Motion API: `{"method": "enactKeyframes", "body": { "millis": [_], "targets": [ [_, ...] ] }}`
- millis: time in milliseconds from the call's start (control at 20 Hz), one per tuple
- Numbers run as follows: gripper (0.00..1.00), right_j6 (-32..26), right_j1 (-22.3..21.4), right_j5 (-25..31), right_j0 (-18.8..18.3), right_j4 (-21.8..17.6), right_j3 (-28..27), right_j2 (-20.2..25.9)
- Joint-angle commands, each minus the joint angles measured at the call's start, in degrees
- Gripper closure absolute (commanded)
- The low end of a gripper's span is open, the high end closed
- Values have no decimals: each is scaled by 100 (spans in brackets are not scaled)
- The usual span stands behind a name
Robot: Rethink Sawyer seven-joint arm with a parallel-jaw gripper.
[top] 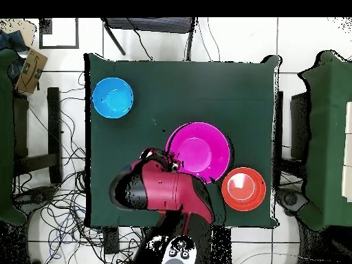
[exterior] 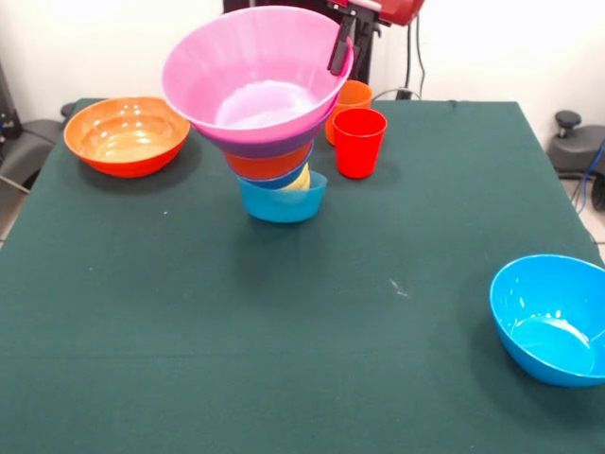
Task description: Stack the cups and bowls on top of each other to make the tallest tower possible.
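The tower (exterior: 276, 161) stands at the table's far middle, leaning a little. From the bottom it is a small blue bowl (exterior: 284, 202), a yellow cup (exterior: 299, 180), a small blue bowl, a small orange bowl (exterior: 267, 165), the purple bowl (exterior: 274, 147) and the large pink bowl (exterior: 253, 71) on top. My gripper (exterior: 340, 45) is at the pink bowl's far right rim and touches it. From overhead the pink bowl (top: 198, 151) hides the rest of the stack, with my gripper (top: 167, 159) at its edge. The red cup (exterior: 359, 142) and orange cup (exterior: 355, 95) stand just right of the tower.
The large orange bowl (exterior: 126, 135) sits at the far left; it also shows in the overhead view (top: 243, 188). The bright blue bowl (exterior: 552, 318) sits at the near right edge, and shows from overhead (top: 112, 97). The green table (exterior: 284, 340) spreads in front.
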Motion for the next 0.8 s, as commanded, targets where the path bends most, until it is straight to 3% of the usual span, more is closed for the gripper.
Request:
{"method": "enactKeyframes", "body": {
  "millis": [50,800],
  "targets": [
    [100,739,357,-19,-79,47,983,448],
    [100,1176,541,-544,246,348,1302,198]
  ]
}}
